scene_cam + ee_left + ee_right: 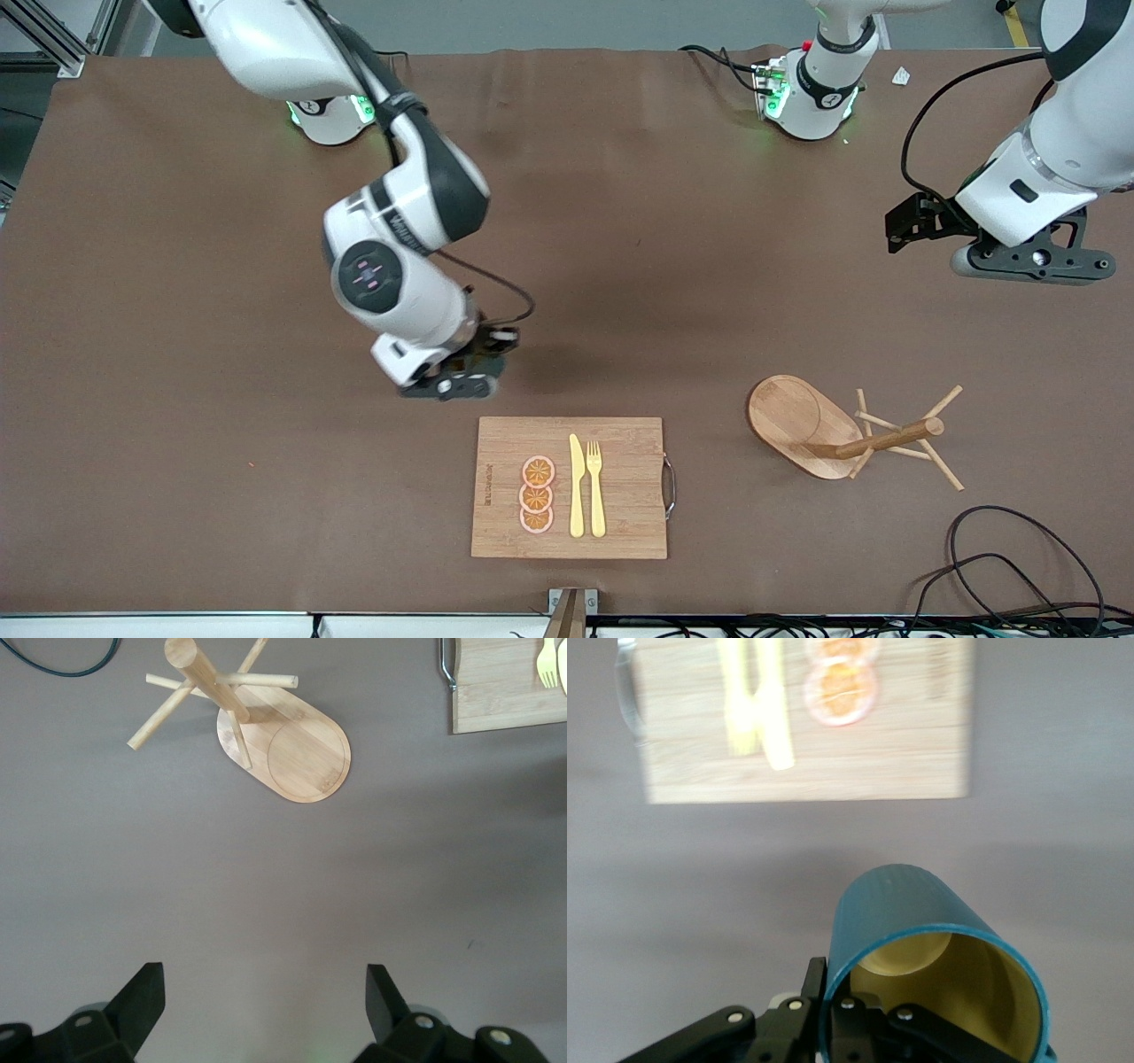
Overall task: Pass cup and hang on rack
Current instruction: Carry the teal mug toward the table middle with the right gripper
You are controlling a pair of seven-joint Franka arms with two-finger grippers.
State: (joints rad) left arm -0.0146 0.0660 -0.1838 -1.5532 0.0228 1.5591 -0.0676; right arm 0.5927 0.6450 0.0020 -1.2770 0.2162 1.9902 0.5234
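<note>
From my station the table (177, 354) reads as matt brown cloth, faintly creased. The rack (283, 749) is pale wood with a smooth satin finish. The cutting board (620, 492) shows striped bamboo grain and a shiny metal handle (671, 486). The cup (921, 943) looks smooth teal outside, glossy yellowish inside. The right tool (833, 1028) is matt black plastic.

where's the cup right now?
The cup is held in the right gripper, up over bare table just short of the cutting board; the front view hides it under the wrist.
</note>
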